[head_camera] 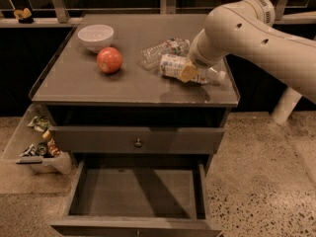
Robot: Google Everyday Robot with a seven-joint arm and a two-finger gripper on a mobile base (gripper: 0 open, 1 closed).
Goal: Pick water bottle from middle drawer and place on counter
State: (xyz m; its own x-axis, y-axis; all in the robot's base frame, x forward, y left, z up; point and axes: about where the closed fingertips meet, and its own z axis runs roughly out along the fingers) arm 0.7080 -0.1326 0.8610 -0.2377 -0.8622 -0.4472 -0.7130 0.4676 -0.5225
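The water bottle, clear with a wide white label and a white cap, lies tilted just above the right part of the counter and casts a shadow below it. My gripper is at the end of the white arm that reaches in from the right. It is shut on the bottle's middle; one tan finger pad shows on the label. The middle drawer stands pulled open at the bottom, its grey floor bare.
A slimmer ribbed clear bottle lies just behind the held one. A red apple and a white bowl sit on the counter's left. The drawer above is closed. A clear bin of clutter stands on the floor at the left.
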